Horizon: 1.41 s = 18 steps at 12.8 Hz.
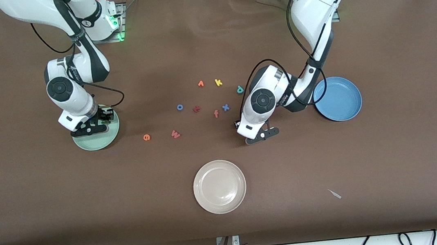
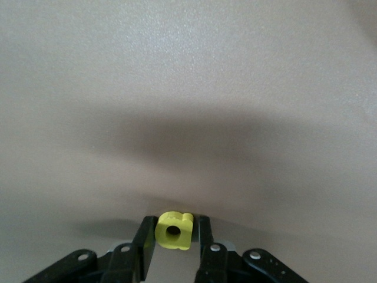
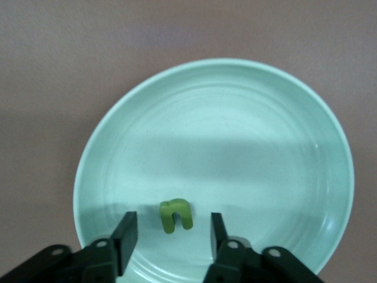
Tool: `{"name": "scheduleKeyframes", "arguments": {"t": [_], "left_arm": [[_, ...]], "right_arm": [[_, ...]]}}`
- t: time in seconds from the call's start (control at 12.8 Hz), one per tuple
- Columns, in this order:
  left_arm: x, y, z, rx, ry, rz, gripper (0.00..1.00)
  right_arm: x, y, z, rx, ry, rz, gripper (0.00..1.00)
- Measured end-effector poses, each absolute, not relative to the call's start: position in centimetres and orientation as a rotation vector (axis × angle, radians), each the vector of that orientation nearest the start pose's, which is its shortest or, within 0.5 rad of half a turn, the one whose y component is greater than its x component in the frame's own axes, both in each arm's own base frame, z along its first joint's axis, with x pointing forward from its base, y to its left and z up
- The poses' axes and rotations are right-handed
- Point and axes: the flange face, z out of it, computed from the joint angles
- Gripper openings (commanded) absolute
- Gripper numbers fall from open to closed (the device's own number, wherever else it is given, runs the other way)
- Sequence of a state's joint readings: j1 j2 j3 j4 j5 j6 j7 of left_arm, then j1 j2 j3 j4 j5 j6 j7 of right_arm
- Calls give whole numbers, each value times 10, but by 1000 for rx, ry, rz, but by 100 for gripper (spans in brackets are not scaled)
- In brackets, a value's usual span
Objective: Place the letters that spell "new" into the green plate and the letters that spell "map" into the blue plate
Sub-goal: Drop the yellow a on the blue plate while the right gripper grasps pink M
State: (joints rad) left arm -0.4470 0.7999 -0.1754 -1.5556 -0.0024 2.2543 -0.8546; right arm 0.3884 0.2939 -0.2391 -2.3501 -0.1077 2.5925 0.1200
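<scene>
Right claw (image 3: pixel 171 234), fingers apart, over green n (image 3: pixel 175 215) in green plate (image 3: pixel 283 118); left claw (image 2: pixel 172 242) seemingly closing on yellow a (image 2: pixel 174 230), next lifting toward blue plate (image 1: pixel 341 102).

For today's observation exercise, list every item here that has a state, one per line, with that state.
left claw: closing on the yellow a, low over the table
right claw: open, over the green plate
green n: released, lying in the green plate
blue plate: holds no letters
beige plate: holds no letters
orange e, pinkish-red w: loose on the table
</scene>
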Motion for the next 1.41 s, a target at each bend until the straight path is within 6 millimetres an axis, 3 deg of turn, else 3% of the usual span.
{"name": "scheduleKeyframes", "arguments": {"t": [0.23,0.47,0.63,0.86,1.1,1.25,1.41], "left_arm": [[572,-390,173,-3135,-443,245,23],[572,-387,173,-3115,-418,278,21],[580,-368,174,-3082,-366,341,19],[598,-320,189,-3050,-232,463,18],[612,-259,220,-3027,-18,625,17],[617,-214,234,-3015,127,746,13],[621,-177,239,-3024,267,822,13]], "right_arm": [[523,104,236,-3249,-284,31,100],[548,161,280,-3230,-411,46,100],[556,199,293,-3216,-494,84,100],[582,253,286,-3176,-589,37,100],[598,285,253,-3155,-639,54,100],[596,311,223,-3132,-698,40,99],[582,342,200,-3110,-786,26,99]]}}
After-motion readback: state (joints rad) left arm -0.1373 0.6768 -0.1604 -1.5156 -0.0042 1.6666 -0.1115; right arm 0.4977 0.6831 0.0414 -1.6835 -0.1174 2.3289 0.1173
